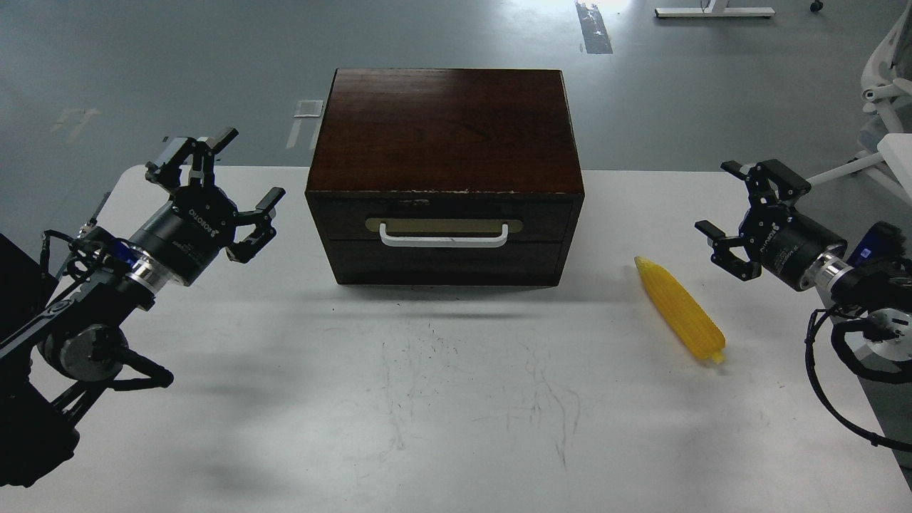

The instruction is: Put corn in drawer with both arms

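The yellow corn lies flat on the white table, right of the dark wooden box, its thin tip pointing toward the box. The drawer in the box front is pushed in, with its white bar handle over a brass plate. My left gripper hovers open left of the box, nothing between its fingers. My right gripper hangs open at the right, just beyond and to the right of the corn, not touching it.
The white table carries scuff marks in front of the box. Grey floor lies beyond the table's far edge. A white chair stands at the far right.
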Controlling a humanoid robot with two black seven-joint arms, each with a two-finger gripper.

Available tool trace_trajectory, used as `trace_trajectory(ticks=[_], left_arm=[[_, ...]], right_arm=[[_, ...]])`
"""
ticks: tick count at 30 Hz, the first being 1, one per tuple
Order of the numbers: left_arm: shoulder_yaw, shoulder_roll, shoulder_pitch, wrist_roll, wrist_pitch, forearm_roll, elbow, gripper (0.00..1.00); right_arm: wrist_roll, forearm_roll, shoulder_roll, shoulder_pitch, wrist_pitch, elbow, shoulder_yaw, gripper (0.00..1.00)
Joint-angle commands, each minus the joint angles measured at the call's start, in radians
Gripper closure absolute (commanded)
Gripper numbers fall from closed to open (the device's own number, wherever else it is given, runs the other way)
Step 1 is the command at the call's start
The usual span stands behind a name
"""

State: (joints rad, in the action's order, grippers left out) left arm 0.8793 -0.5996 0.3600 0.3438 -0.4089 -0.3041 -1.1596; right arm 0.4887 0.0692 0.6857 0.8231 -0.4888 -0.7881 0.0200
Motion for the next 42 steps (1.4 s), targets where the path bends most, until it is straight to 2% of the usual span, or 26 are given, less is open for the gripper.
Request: trace_trajectory(ticks=[1, 7, 13, 15, 16, 19, 21, 23, 26, 31, 33, 35, 42], left_arm=[[0.004, -0.002, -0.007, 0.000, 0.002, -0.001, 0.000, 0.01], [0.016, -0.003, -0.010, -0.008, 0.002, 0.000, 0.000, 0.01], [0.029, -0.042, 0.002, 0.008, -0.019, 0.002, 0.005, 0.01], [0.029, -0.069, 0.025, 0.009, -0.077, -0.003, 0.005, 0.01], [0.029, -0.075, 0.037, 0.011, -0.080, -0.006, 0.005, 0.01], [0.027, -0.108, 0.089, 0.049, -0.080, -0.064, -0.009, 0.01], [0.026, -0.129, 0.147, 0.098, -0.080, -0.210, -0.035, 0.01], [0.024, -0.137, 0.195, 0.119, -0.080, -0.347, -0.070, 0.01], [0.020, -0.132, 0.250, 0.142, -0.080, -0.533, -0.126, 0.01], [0.000, -0.124, 0.335, 0.145, -0.080, -0.883, -0.268, 0.01], [-0.042, -0.099, 0.382, 0.145, -0.080, -1.027, -0.308, 0.01], [-0.168, -0.057, 0.494, 0.145, -0.080, -1.180, -0.330, 0.01], [-0.532, 0.023, 0.772, 0.145, -0.080, -1.435, -0.299, 0.01]], right_arm=[[0.000, 0.000, 0.000, -0.001, 0.000, 0.001, 0.001, 0.00], [0.000, 0.000, 0.002, -0.002, 0.000, 0.000, 0.001, 0.00], [0.000, 0.000, 0.005, -0.001, 0.000, 0.001, 0.006, 0.00], [0.000, 0.000, 0.006, -0.001, 0.000, 0.001, 0.006, 0.00], [0.000, 0.000, 0.006, -0.001, 0.000, 0.001, 0.006, 0.00], [0.000, 0.000, 0.008, -0.001, 0.000, 0.001, 0.008, 0.00], [0.000, 0.000, 0.008, -0.001, 0.000, 0.004, 0.008, 0.00], [0.000, 0.000, 0.008, -0.001, 0.000, 0.004, 0.008, 0.00], [0.000, -0.002, 0.009, -0.001, 0.000, 0.006, 0.011, 0.00], [0.000, -0.002, 0.009, 0.002, 0.000, 0.006, 0.012, 0.00], [0.000, 0.000, 0.009, 0.004, 0.000, 0.006, 0.012, 0.00], [0.000, -0.002, 0.009, 0.005, 0.000, 0.006, 0.017, 0.00], [0.000, -0.002, 0.011, 0.007, 0.000, 0.006, 0.029, 0.00]])
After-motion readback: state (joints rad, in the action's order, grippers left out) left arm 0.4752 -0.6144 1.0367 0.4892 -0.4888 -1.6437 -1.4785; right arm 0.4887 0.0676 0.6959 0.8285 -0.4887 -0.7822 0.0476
